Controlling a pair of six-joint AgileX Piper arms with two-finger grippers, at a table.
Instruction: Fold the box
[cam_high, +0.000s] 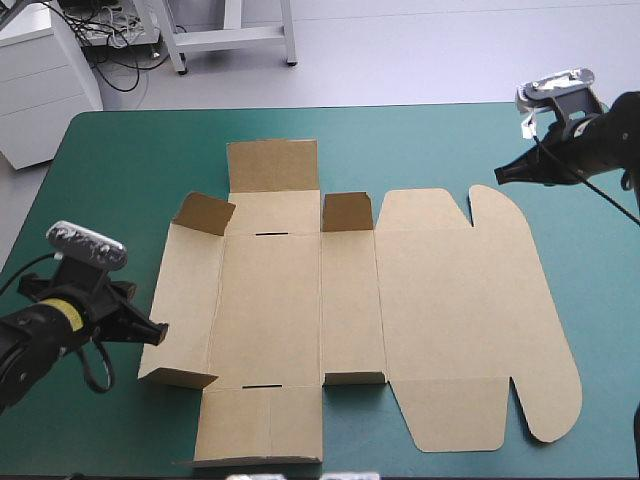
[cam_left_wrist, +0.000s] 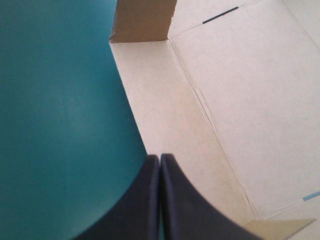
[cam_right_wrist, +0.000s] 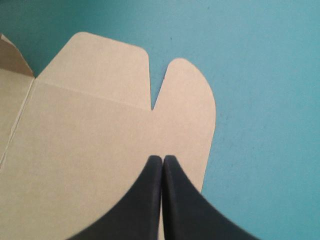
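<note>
One brown box (cam_high: 440, 300), single cut sheet; two dark slots (cam_high: 270, 235) in it. Two end effectors: left end effector (cam_high: 160, 335), right end effector (cam_high: 500, 177). One teal-green worktop (cam_high: 130, 170)

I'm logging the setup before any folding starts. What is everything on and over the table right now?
box: one, brown, a cut sheet spread mostly flat across the middle of the table, with small flaps on its left half standing up.
table cover: one, teal-green, under the box and bare all around it.
left gripper: one, black fingers, shut, tips at the box's left edge.
right gripper: one, black fingers, shut, over the rounded flap at the box's far right corner.
</note>
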